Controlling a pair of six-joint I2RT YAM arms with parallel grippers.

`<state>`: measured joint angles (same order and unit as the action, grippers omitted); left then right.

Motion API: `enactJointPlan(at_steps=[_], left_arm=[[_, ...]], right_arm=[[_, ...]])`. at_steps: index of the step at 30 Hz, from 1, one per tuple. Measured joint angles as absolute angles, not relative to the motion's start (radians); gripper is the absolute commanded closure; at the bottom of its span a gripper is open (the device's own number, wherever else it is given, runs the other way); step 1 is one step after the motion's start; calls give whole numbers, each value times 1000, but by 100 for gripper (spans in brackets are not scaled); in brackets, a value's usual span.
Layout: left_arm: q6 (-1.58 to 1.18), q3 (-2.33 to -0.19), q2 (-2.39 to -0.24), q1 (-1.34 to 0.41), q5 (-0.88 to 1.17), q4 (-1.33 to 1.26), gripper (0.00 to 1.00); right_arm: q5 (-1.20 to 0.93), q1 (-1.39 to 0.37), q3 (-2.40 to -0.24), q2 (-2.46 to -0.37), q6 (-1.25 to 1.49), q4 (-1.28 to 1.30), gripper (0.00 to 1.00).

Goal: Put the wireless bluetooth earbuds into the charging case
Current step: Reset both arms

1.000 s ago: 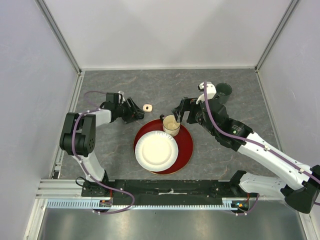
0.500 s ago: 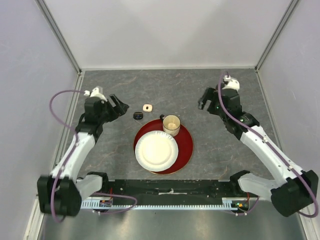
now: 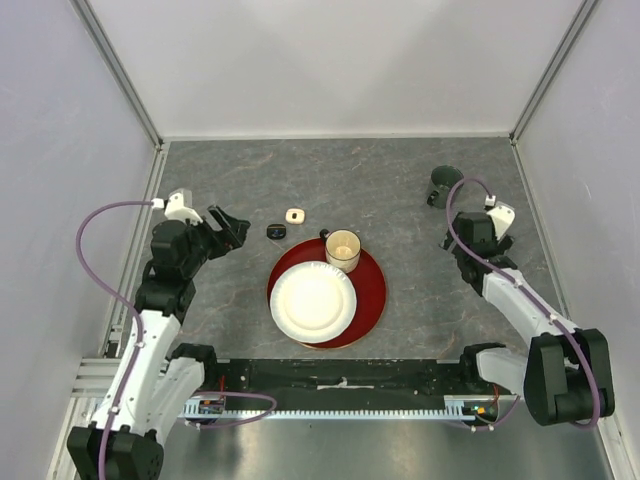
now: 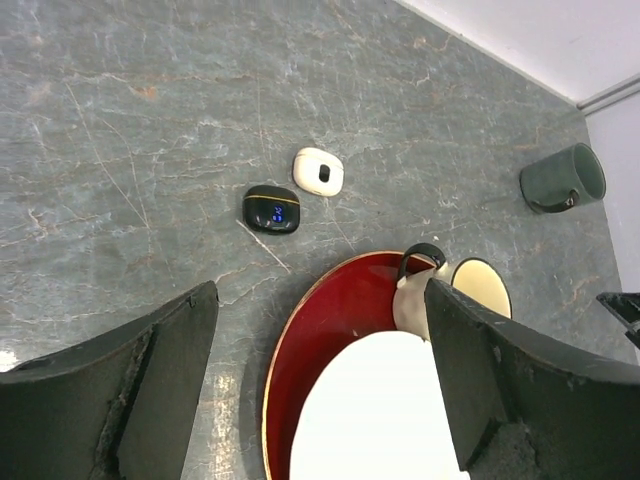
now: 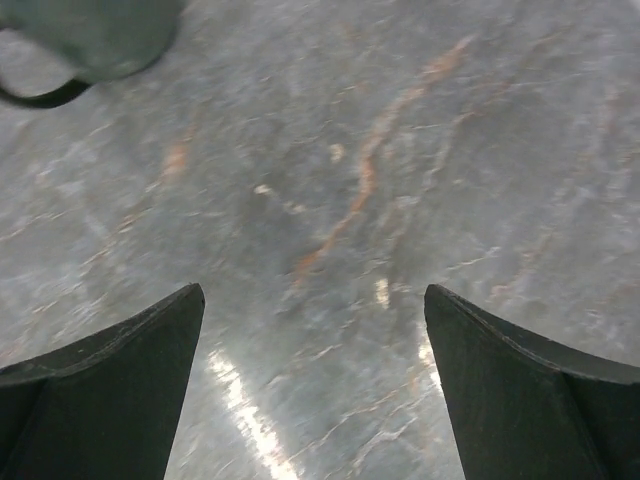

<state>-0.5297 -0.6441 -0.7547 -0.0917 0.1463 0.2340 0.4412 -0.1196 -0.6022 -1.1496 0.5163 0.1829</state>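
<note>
A white charging case (image 3: 294, 215) and a black charging case (image 3: 276, 231) lie shut on the grey table, left of the cream cup (image 3: 343, 248). The left wrist view shows the white case (image 4: 319, 171) and the black case (image 4: 271, 209), which has a blue light. No earbuds can be made out. A small black curved handle sticks out from the cup. My left gripper (image 3: 225, 225) is open and empty, left of the cases (image 4: 318, 300). My right gripper (image 3: 455, 237) is open and empty over bare table at the right (image 5: 312, 300).
A red round tray (image 3: 372, 295) holds a white paper plate (image 3: 313, 300) and the cup. A dark green mug (image 3: 445, 185) stands upright at the back right, also in the right wrist view (image 5: 90, 35). Walls enclose the table.
Both arms have pulled back from the middle. The left gripper left the black case and moved left. The right gripper left the cup and moved to the right edge.
</note>
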Motion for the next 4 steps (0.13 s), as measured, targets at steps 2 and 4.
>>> enactJointPlan(at_steps=[2,4], left_arm=[[-523,-635,-725,-92,132,234,10],[-516,-631,-704,-92,113,234,9]], right_arm=[[521,-126,-551,-1143,498,114,2],[607,-147,-470,-1129,450,-23,2]])
